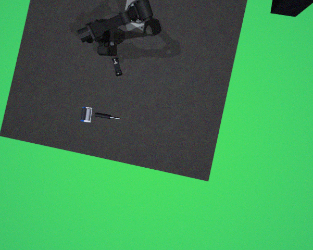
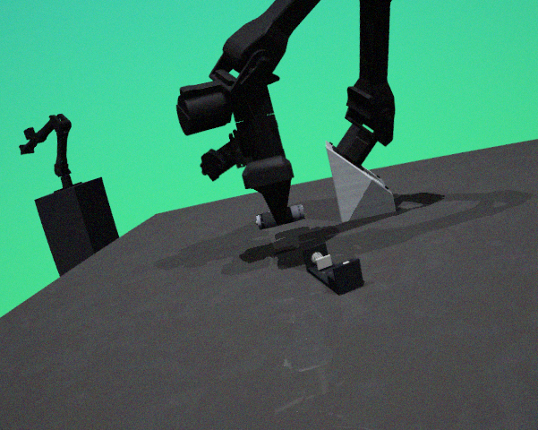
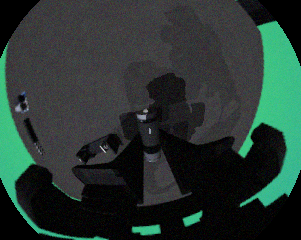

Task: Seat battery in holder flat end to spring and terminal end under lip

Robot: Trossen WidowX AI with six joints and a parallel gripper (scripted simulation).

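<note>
My gripper (image 2: 281, 219) (image 3: 149, 133) is shut on the battery (image 2: 266, 219) (image 3: 148, 128) around its middle and holds it above the table. The battery lies roughly level; its terminal nub faces left in the exterior view and up in the wrist view. The black holder (image 1: 117, 67) (image 2: 347, 276) (image 3: 100, 148) stands on the table, nearer to the exterior view than the battery and to its right. It shows a pale round part and a white block near one end wall. In the top view the arm hides the battery and fingertips.
A blue and white object (image 1: 88, 114) (image 3: 22, 104) and a black tool with a thin metal shaft (image 1: 102, 115) (image 3: 31, 131) lie farther from the arm than the holder. The arm's grey base mount (image 2: 363, 196) stands behind. Another arm stands on a black pedestal (image 2: 65, 227) off the table.
</note>
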